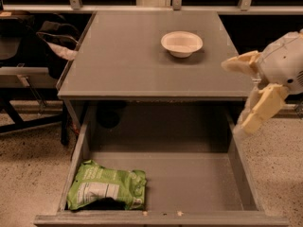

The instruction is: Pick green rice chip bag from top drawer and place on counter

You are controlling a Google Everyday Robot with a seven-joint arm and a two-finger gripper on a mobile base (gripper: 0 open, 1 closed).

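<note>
Plainly, the biggest thing in view was the grey surface, lying directly above and behind the top drawer. The drawer was pulled fully out toward the camera, most of its floor bare.

The hand hung outside the drawer, just beyond its right wall and above its rear right corner, level with the front edge of the surface. It was spread wide and held nothing. One cream finger pointed left over the corner of the surface and the other slanted down toward the drawer's right wall.

The green rice chip bag lay flat in the drawer's front left corner, against the front wall and close to the left wall. Its long axis ran left to right along the front wall, white label panel facing up. One crumpled end sat toward the left wall and the other toward the drawer's middle. Nothing lay on it or between it and the open top of the drawer.

A white bowl stood on the surface, behind the drawer and right of its centre line. Two pale crumbs sat on the drawer's front edge, right of the bag.
</note>
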